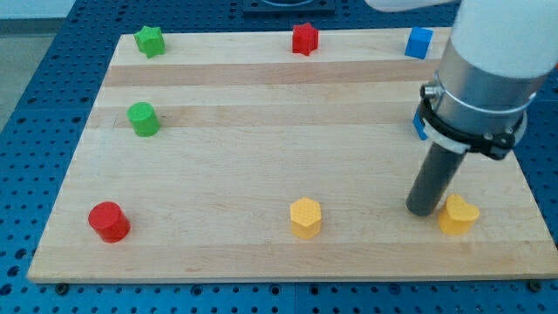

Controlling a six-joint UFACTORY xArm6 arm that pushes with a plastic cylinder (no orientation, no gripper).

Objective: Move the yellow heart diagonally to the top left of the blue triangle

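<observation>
The yellow heart lies near the view's bottom right corner of the wooden board. My tip stands on the board right at the heart's left side, touching or almost touching it. The blue triangle is mostly hidden behind the arm, with only a blue sliver showing at the arm's left edge, above the heart.
A yellow hexagon sits at bottom centre, a red cylinder at bottom left. A green cylinder is at mid left, a green star at top left, a red star at top centre, a blue cube at top right.
</observation>
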